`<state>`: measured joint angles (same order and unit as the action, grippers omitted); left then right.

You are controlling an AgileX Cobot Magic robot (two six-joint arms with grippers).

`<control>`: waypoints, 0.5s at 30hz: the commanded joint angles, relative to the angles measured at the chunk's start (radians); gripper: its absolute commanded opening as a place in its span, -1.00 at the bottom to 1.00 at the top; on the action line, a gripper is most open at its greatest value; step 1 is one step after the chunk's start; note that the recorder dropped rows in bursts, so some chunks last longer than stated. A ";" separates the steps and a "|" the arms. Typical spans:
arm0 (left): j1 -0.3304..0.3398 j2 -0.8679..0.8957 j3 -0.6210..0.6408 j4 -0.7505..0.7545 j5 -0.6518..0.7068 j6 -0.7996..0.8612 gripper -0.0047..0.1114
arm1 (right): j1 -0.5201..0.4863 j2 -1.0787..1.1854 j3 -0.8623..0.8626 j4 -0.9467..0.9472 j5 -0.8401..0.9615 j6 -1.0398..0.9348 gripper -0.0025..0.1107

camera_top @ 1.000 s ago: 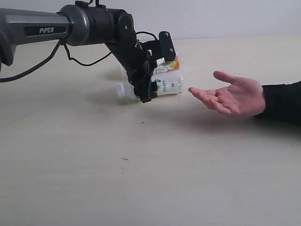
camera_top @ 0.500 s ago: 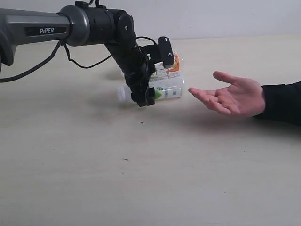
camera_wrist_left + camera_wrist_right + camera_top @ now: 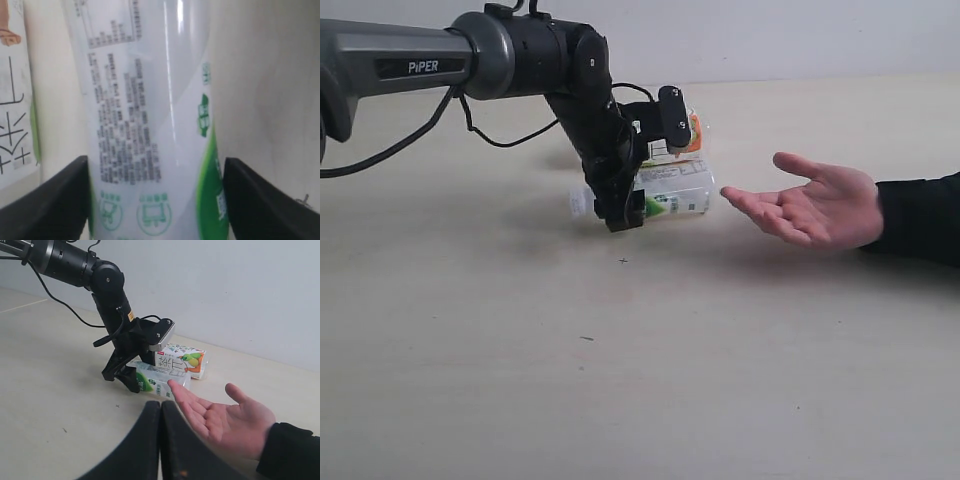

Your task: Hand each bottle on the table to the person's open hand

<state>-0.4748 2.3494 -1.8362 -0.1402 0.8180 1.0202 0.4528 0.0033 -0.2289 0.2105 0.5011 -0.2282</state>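
Shifted a little toward the front since a second ago: left gripper [image 3: 632, 205] and its load. Jaws clamp the green-white label bottle [image 3: 678, 190], held sideways with its pale cap pointing left. It seems just clear of the table [image 3: 620, 380], though contact is hard to judge. Fruit-print bottle [image 3: 686, 134] lies right behind it. Open hand [image 3: 817, 207] sits palm-up at right, fingertips near the bottle's base but apart. Right gripper [image 3: 160, 440]: fingers pressed together, empty.

A plain pale wall [image 3: 240, 285] (faintly speckled, perhaps dirt) stands behind, evenly lit.
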 commanded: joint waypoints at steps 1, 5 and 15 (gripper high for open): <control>-0.008 0.000 -0.004 -0.001 0.022 0.007 0.02 | 0.000 -0.003 0.004 -0.002 -0.007 -0.004 -0.96; -0.008 0.000 -0.004 -0.001 0.025 0.007 0.00 | 0.000 -0.003 0.004 -0.002 -0.007 -0.004 -0.96; -0.022 -0.034 -0.004 -0.006 0.084 0.008 -0.92 | 0.000 -0.003 0.004 -0.002 -0.007 -0.004 -0.96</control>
<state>-0.4865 2.3423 -1.8364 -0.1402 0.8838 1.0304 0.4528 0.0033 -0.2289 0.2105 0.5011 -0.2282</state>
